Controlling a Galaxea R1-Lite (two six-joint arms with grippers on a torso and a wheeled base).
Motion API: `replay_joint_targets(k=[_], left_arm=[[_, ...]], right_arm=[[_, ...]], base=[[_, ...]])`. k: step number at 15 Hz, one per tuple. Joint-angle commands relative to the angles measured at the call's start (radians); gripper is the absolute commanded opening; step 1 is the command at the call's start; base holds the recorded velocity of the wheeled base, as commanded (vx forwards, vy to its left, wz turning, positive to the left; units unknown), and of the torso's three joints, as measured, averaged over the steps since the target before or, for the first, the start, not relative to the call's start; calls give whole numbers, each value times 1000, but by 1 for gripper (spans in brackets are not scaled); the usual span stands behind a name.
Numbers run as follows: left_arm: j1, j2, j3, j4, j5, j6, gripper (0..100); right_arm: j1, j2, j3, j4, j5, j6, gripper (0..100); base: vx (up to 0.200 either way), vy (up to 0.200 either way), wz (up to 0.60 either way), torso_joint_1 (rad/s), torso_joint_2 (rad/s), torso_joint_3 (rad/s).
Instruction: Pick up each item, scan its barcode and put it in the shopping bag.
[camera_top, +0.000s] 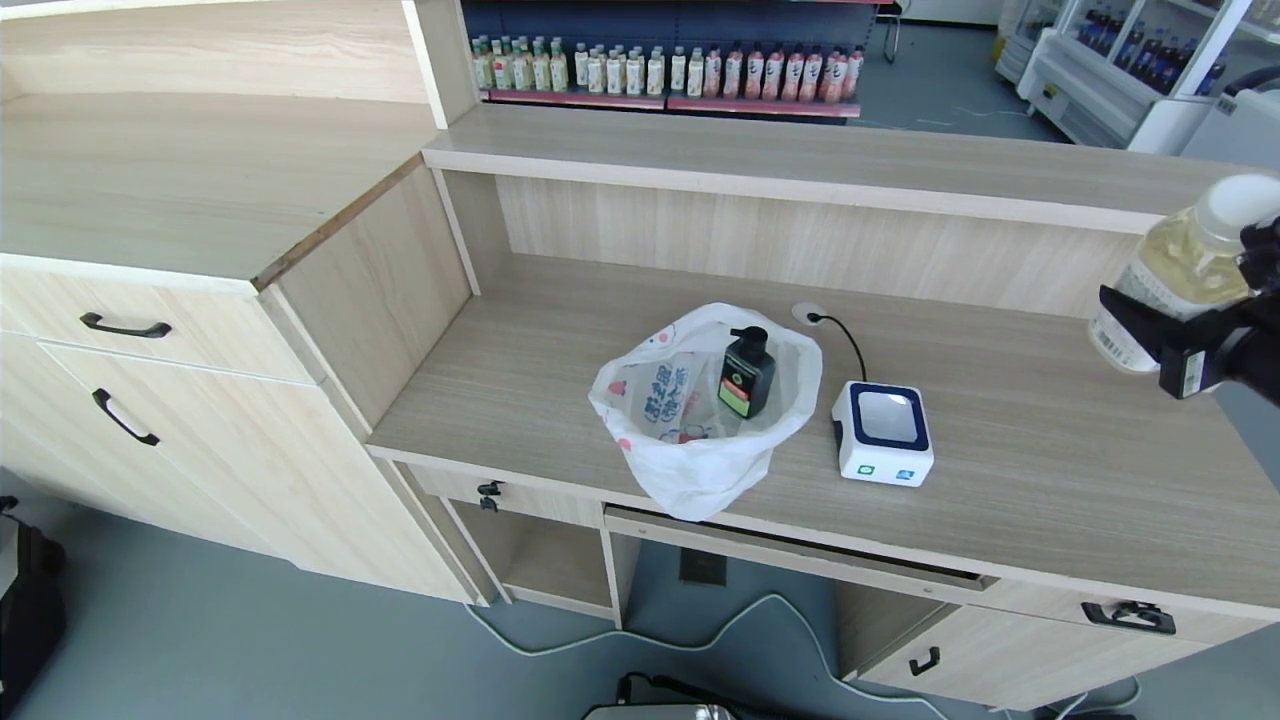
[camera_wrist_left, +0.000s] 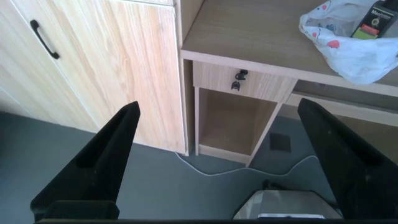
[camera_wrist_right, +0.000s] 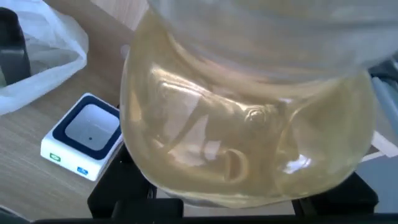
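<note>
Aloft, the right claw (camera_top: 1190, 300) pinches a clear plastic bottle (camera_top: 1185, 255) of yellowish liquid; left claw (camera_wrist_left: 214, 165) spread wide.

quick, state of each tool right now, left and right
Left tool: open, holding nothing.
Right tool: closed on the bottle of pale yellow liquid.
</note>
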Motion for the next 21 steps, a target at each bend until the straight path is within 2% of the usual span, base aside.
replay_joint_targets(k=[1,3,5,6,8,10,21], left_arm=[[0,0,0,0,0,-1,100],[0,0,0,0,0,0,100],[0,0,0,0,0,0,100],[0,0,0,0,0,-1,100],[0,0,0,0,0,0,100],[0,0,0,0,0,0,100],[0,0,0,0,0,0,100]], right_arm=[[63,56,-9,-85,24,-11,0],[106,114,-51,-94,24,-12,0],[186,192,-97,-111,41,21,0],[215,223,-101,-147,81,34,0],[250,281,-86,-176,231,176,0],[252,344,-74,-165,267,274,0],[278,603,-114,-209,267,316,0]], base=[[0,0,600,2,2,2],[0,0,600,2,-2,0],[0,0,300,-1,4,4],[0,0,0,0,0,0],[0,0,0,0,0,0],[0,0,0,0,0,0],[0,0,0,0,0,0]])
